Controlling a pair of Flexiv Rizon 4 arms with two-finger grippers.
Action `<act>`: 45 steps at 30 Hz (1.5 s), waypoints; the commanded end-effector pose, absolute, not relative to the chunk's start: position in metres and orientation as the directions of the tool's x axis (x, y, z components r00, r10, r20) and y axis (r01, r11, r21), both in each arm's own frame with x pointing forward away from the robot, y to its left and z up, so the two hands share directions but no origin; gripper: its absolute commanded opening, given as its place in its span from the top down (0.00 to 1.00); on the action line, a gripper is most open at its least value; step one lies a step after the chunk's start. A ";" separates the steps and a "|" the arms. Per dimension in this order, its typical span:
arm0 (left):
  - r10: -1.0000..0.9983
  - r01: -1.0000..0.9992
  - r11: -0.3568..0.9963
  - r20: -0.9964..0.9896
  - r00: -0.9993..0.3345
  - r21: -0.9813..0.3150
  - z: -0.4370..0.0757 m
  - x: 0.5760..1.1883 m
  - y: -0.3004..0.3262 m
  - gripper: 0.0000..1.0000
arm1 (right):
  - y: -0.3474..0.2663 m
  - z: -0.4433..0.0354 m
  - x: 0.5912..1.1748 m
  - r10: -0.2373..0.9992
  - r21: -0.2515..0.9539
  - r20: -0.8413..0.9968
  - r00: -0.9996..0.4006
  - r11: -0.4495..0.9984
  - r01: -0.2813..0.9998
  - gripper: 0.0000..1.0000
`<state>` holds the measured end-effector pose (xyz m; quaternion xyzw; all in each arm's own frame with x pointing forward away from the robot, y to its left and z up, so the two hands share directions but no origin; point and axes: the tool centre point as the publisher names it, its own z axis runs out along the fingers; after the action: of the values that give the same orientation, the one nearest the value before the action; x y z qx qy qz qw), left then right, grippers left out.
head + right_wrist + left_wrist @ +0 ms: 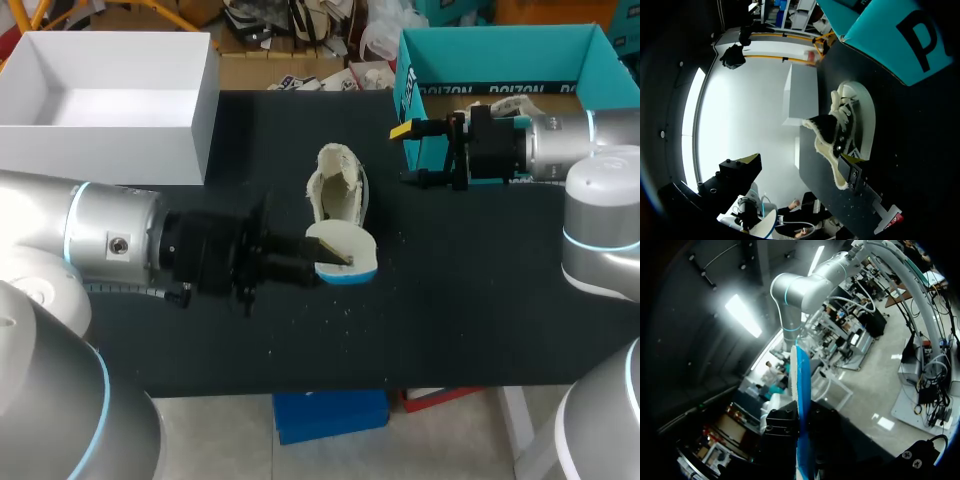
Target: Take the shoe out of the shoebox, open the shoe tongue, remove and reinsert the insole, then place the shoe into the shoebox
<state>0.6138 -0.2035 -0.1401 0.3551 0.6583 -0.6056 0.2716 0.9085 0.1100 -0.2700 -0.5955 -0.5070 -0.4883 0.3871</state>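
- Underneath everything lies the black tabletop [480, 300], with pale crumbs scattered over its near half.
- Next in size, an open white cardboard box [200, 110] sits at the far left, and an open teal cardboard shoebox [500, 45] stands at the far right corner.
- Coming in from the left, the silver left arm [110, 240] stretches towards the middle. Its left gripper [318, 262] is clamped on the insole, and the left wrist view shows the black fingers [782, 432] pressing it from both sides.
- Coming in from the right, the silver right arm [560, 145] lies in front of the teal shoebox. Its right gripper [408, 155] hangs with its fingers spread and nothing between them, to the right of the shoe and apart from it.
- The black canvas shoe with a white sole and cream fleece lining [338, 195] rests on the tabletop near the middle, outside both boxes. Its mouth gapes wide so the lining shows.
- The flat insole, white on top and blue underneath [345, 250], is held just at the near end of the shoe. Whether it touches the shoe cannot be told.
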 end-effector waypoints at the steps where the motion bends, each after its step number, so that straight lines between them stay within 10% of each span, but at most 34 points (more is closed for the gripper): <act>1: 0.110 0.848 -0.004 -0.843 -0.526 -0.530 -0.143 0.605 -0.206 1.00 | 0.111 -0.271 0.909 0.226 0.034 0.974 0.009 -0.189 0.981 0.00; 18: 0.159 0.975 0.022 -0.962 -0.220 -0.219 -0.220 0.642 -0.190 1.00 | 0.111 -0.271 0.909 0.226 0.034 0.974 0.009 -0.189 0.981 0.00; 45: 0.139 0.996 -0.037 -0.988 -0.073 -0.079 -0.257 0.675 -0.191 1.00 | 0.111 -0.271 0.909 0.226 0.034 0.974 0.009 -0.189 0.981 0.00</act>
<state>0.6873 -0.1899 -0.2471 0.5199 0.5708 -0.4954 0.3981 0.9087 0.1101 -0.2703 -0.5951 -0.5072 -0.4883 0.3875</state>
